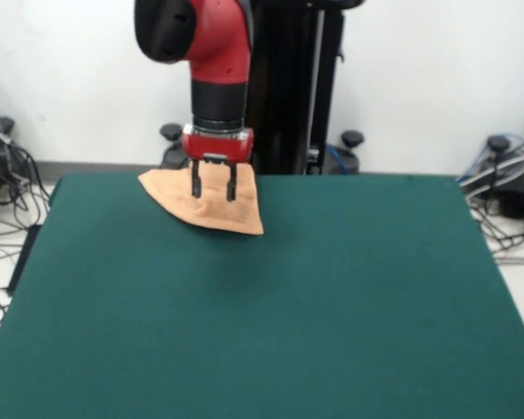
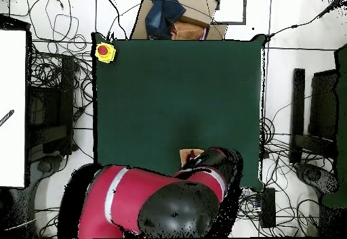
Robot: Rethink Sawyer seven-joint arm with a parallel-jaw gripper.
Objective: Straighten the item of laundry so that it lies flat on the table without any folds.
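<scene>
The item of laundry (image 1: 220,212) is a light orange-tan towel, bunched into a rough triangle near the far edge of the green table (image 1: 288,305), left of centre. My gripper (image 1: 213,191) hangs straight down over its middle. It is open, and the two dark fingertips (image 1: 195,188) reach down to the cloth's top surface; I cannot tell if they touch it. In the overhead view only a small strip of the towel (image 2: 186,156) shows at the table's (image 2: 176,94) bottom edge. The red arm (image 2: 203,175) hides the rest and the gripper.
A yellow box with a red button (image 2: 104,51) sits at the table's top-left corner in the overhead view. Cardboard boxes and a dark blue cloth (image 2: 175,14) lie just beyond the top edge. Cables cover the floor on both sides.
</scene>
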